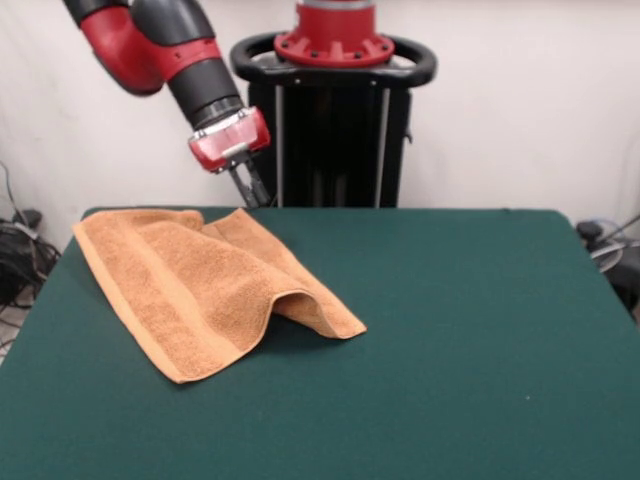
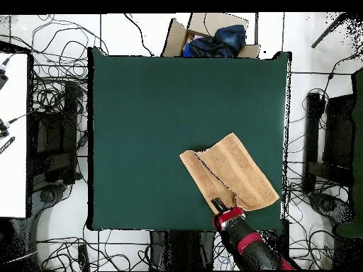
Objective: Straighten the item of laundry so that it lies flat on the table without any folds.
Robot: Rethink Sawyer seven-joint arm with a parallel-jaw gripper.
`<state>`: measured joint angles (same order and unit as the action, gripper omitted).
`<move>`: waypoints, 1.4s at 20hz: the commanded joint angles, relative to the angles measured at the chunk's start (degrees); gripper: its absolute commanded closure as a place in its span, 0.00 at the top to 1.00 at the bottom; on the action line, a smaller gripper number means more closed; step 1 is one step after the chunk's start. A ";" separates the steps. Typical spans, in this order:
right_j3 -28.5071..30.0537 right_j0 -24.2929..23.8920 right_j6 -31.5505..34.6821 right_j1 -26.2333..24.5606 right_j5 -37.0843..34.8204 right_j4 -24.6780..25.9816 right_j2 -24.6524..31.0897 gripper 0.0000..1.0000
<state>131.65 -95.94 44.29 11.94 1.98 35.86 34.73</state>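
The orange-tan towel (image 1: 205, 285) lies on the left part of the dark green table (image 1: 470, 340) in the front view. It is folded over itself, with a raised hump at its right edge and a woven band along its near left side. In the overhead view the towel (image 2: 230, 173) lies near the table's (image 2: 156, 120) lower right corner, with one layer lapped over the other. My gripper (image 1: 255, 195) hangs just above the towel's far corner, at the table's far edge. It also shows in the overhead view (image 2: 218, 205) at the towel's lower edge. I cannot tell whether it touches the cloth.
The robot's black pedestal (image 1: 335, 130) stands behind the table's far edge. An open cardboard box (image 2: 213, 35) with blue cloth in it sits beyond the opposite edge. Cables (image 2: 60, 92) lie on the floor around the table. Dark equipment (image 2: 333, 134) stands beside it.
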 commanded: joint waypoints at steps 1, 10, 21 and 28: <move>-10.31 2.25 10.08 -3.04 6.74 4.80 -2.63 0.00; -11.88 2.44 11.26 -3.79 8.93 7.68 -2.96 0.00; -17.36 3.03 10.30 -11.32 2.51 6.40 -6.14 0.00; -19.44 7.27 10.87 -10.54 2.48 4.74 -10.41 0.00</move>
<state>121.63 -93.24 44.29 3.80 9.38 41.56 29.13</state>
